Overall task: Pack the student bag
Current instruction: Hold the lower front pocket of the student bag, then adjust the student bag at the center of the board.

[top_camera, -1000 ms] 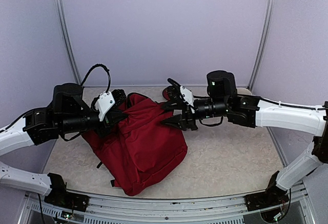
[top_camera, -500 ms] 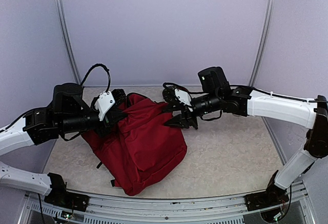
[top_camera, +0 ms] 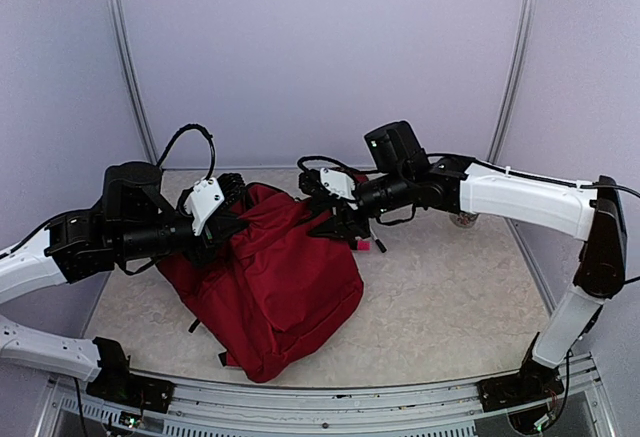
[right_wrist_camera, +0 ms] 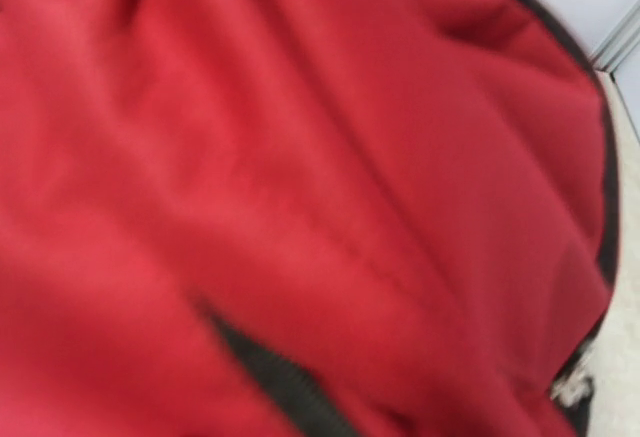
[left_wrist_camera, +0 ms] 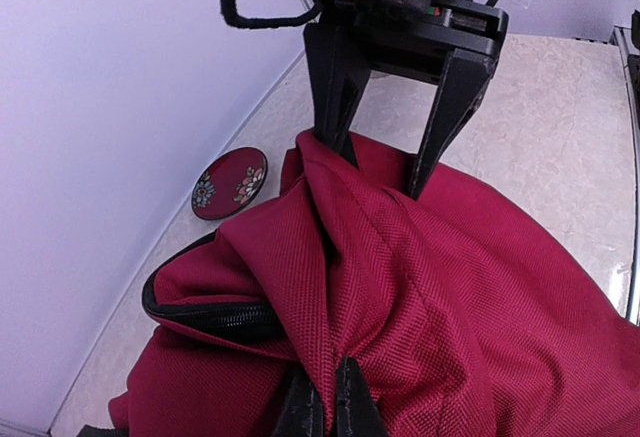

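The student bag (top_camera: 275, 287) is a dark red backpack lying on the table's left half, its open end toward the back. My left gripper (top_camera: 236, 221) is shut on a fold of its fabric near the black zip (left_wrist_camera: 205, 317); in the left wrist view the shut gripper (left_wrist_camera: 326, 403) pinches that fold. My right gripper (top_camera: 336, 221) is open, its fingers spread over the bag's upper right edge. In the left wrist view the right gripper (left_wrist_camera: 380, 172) has both tips at the fabric (left_wrist_camera: 480, 287). The right wrist view shows mostly blurred red fabric (right_wrist_camera: 300, 157).
A small dark red plate with flowers (left_wrist_camera: 228, 183) lies on the table behind the bag near the back wall. A small pink object (top_camera: 365, 245) sits just right of the bag under my right gripper. A small round item (top_camera: 462, 220) lies behind the right arm.
My right arm has swung left and its open gripper now reaches onto the bag's upper right edge. The left gripper and the bag have stayed put.
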